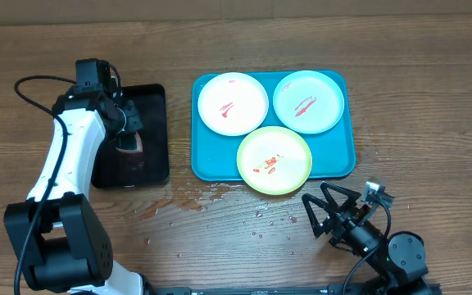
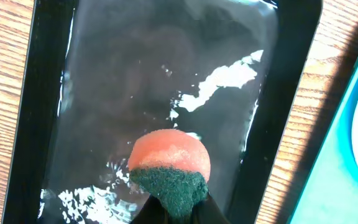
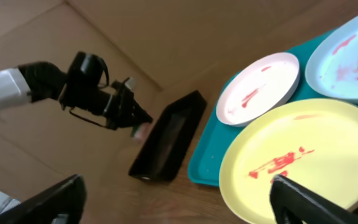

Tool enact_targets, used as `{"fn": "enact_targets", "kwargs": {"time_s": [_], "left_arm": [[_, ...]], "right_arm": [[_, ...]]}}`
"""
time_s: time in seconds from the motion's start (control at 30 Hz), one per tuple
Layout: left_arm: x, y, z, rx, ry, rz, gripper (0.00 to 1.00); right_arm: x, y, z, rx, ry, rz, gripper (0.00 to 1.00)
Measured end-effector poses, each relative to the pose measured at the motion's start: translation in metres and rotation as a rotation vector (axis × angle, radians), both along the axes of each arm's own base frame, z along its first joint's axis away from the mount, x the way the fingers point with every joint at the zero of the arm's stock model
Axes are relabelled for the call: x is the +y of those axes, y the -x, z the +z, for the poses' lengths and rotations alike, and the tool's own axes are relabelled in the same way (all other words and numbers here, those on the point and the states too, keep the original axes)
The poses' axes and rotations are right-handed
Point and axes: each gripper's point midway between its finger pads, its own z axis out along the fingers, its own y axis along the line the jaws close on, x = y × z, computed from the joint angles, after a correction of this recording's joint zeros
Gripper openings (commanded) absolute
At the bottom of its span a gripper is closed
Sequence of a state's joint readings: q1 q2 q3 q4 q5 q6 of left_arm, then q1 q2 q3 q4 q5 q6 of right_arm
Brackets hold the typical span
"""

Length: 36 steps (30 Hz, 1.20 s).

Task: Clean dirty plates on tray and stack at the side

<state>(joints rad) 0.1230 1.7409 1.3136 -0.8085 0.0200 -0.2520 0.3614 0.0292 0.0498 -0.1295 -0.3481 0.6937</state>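
From overhead, the turquoise tray (image 1: 206, 160) sits right of centre holding the white plate (image 1: 233, 103), the mint plate (image 1: 308, 101) and the yellow-green plate (image 1: 274, 160), which overhangs the tray's lower rim. A strip of bare table (image 1: 179, 123) separates it from the black tray (image 1: 156, 135). The right gripper (image 1: 318, 201) at lower right is spread wide and holds nothing. In the left wrist view, the left gripper (image 2: 173, 214) pinches a sponge (image 2: 169, 165) over the wet black tray (image 2: 48, 93). In the right wrist view, the wide fingers (image 3: 309, 199) frame the smeared yellow-green plate (image 3: 297, 143).
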Motion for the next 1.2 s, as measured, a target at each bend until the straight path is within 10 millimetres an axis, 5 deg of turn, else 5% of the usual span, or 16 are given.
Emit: {"fn": "enact_targets", "kwargs": {"time_s": [0.27, 0.5, 0.73, 0.9, 1.07, 1.2], "left_arm": [[-0.003, 0.0, 0.0, 0.0, 0.016, -0.006, 0.04], [-0.006, 0.004, -0.001, 0.015, 0.031, -0.01, 0.04], [-0.009, 0.007, -0.002, 0.028, 0.04, -0.033, 0.04], [-0.018, 0.005, -0.002, 0.02, 0.064, -0.079, 0.04], [-0.05, -0.013, 0.007, -0.063, 0.072, -0.184, 0.04], [-0.111, -0.039, 0.03, -0.203, 0.073, -0.332, 0.04]], "right_arm": [[-0.005, -0.009, 0.002, 0.095, 0.268, -0.012, 0.92], [-0.006, -0.048, 0.007, 0.221, 0.549, 0.001, 0.93], [0.004, -0.089, -0.039, 0.429, 0.739, 0.09, 0.92], [0.006, -0.096, -0.06, 0.489, 0.778, 0.111, 0.92], [0.005, -0.107, -0.041, 0.443, 0.765, 0.089, 0.92], [-0.015, -0.122, -0.025, 0.43, 0.734, 0.017, 0.92]]}}
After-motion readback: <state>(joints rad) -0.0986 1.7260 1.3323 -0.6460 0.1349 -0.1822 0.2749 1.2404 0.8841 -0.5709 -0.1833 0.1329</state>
